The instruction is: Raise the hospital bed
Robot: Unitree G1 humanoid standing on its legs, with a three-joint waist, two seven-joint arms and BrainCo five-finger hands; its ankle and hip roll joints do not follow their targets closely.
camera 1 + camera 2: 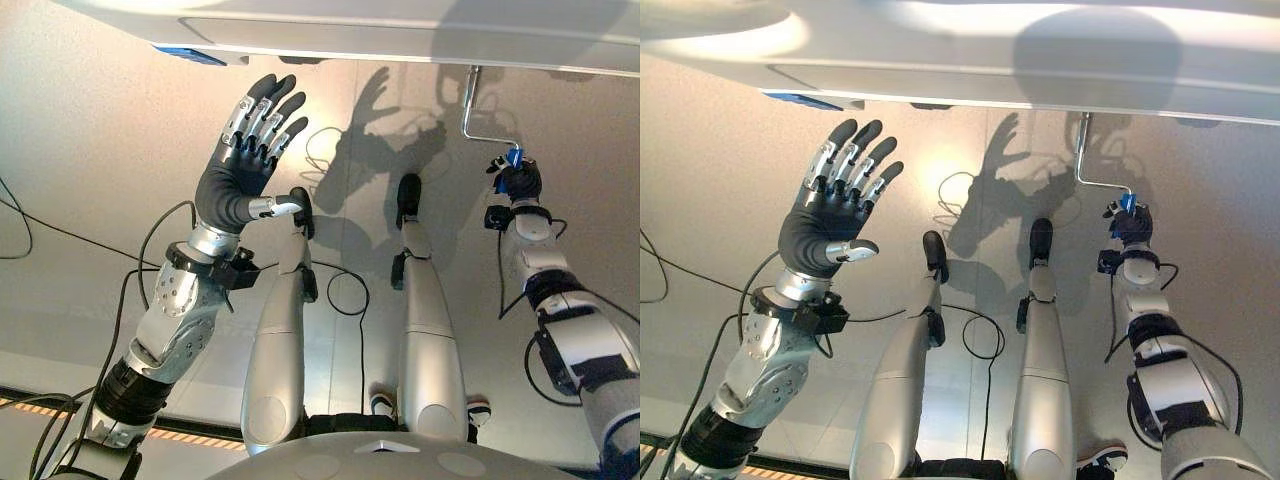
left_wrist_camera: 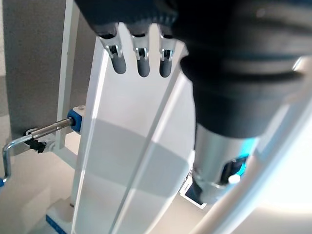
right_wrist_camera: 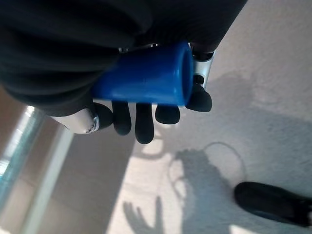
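Currently: left robot hand (image 1: 245, 150) raised, fingers spread, grasping nothing, below the hospital bed (image 1: 400, 30) edge. Crank (image 1: 478, 120) hangs from the bed at far right; right robot hand (image 1: 516, 180) clenched round its blue handle (image 3: 146, 83). Right arm does the turning.

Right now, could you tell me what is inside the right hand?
The right hand curls round the crank's blue grip. The grip's end shows; its covered length is hidden.
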